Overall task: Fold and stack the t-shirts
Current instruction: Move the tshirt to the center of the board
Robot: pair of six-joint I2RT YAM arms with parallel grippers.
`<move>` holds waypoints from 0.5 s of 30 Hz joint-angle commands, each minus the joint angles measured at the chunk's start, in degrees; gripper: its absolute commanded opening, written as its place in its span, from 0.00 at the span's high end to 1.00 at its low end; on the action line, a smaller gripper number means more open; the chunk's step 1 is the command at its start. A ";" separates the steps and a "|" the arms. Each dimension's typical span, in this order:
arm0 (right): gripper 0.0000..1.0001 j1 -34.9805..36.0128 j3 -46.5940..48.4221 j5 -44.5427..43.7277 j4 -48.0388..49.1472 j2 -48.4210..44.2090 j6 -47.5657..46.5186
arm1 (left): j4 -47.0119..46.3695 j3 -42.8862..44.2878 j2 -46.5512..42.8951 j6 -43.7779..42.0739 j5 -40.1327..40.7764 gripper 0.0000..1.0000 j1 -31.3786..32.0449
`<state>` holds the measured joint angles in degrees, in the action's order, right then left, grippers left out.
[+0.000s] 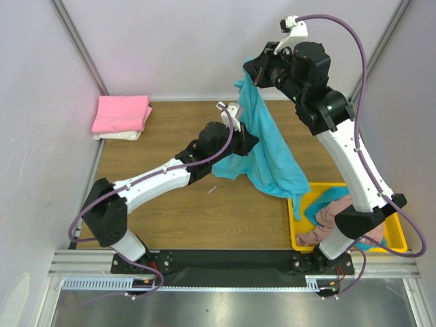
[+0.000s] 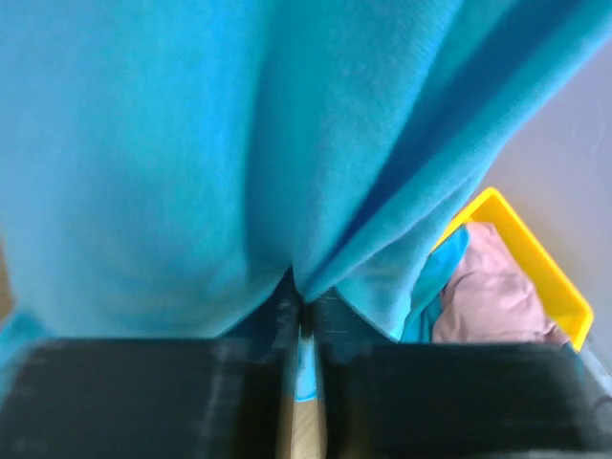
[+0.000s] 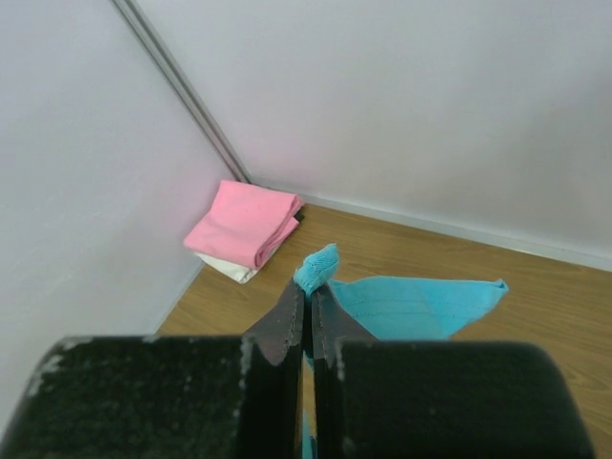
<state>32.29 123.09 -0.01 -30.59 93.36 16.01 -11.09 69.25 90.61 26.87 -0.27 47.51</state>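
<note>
Right end effector of mine, seen from above, is clamped on an upper edge of the turquoise t-shirt and holds it high over the far edge of the tabletop. The cloth hangs down, its lower part resting mid-tabletop. My left end effector sits at the left side of the hanging cloth. A folded bright pink t-shirt lies on a cream white t-shirt in the far left corner. The yellow tray at the near right corner holds a dusty pink t-shirt and a teal t-shirt.

From my left wrist, my fingers are nearly together with a turquoise fold pinched between them.

From my right wrist, the jaws are closed on a small tuft of turquoise.

I judge this to be the spreading step. Next I should draw both grips apart until the shirt opens, then lay it flat for folding.
</note>
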 commanded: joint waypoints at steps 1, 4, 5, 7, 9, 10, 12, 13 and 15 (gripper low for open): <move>1.00 0.31 0.40 -4.29 3.61 -1.69 -1.68 | -0.87 2.38 -4.89 -0.85 2.64 0.99 0.22; 1.00 0.31 0.40 -6.67 2.47 -1.60 -2.04 | -1.13 0.36 -10.16 -4.62 4.05 1.00 -0.04; 1.00 0.40 0.40 -6.84 2.46 -1.52 -2.21 | -0.08 0.18 -11.67 -5.07 4.75 1.00 -0.22; 1.00 0.31 0.49 -6.93 2.72 -1.08 -2.12 | 1.15 0.00 -14.04 -5.78 5.90 1.00 -1.44; 1.00 0.31 1.10 -6.50 2.90 -0.47 -2.21 | 4.31 0.00 -19.04 -5.69 6.86 1.00 -3.72; 1.00 0.31 1.10 -6.41 2.82 -0.29 -2.04 | 4.32 0.00 -19.06 -5.69 7.13 1.00 -4.69; 1.00 0.31 1.89 -4.75 2.82 0.59 -1.77 | 7.39 0.53 -22.74 -5.69 7.65 1.00 -6.80; 1.00 0.40 2.33 -3.95 2.82 0.85 -1.42 | 9.75 0.71 -23.89 -5.95 7.66 1.00 -9.34; 1.00 0.49 3.73 -1.32 2.90 1.56 -0.81 | 12.65 1.75 -27.14 -6.57 7.66 0.99 -12.07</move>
<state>32.40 123.26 -4.32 -30.46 93.78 14.94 -2.37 68.62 67.64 22.26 5.41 39.09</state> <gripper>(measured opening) 0.022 0.016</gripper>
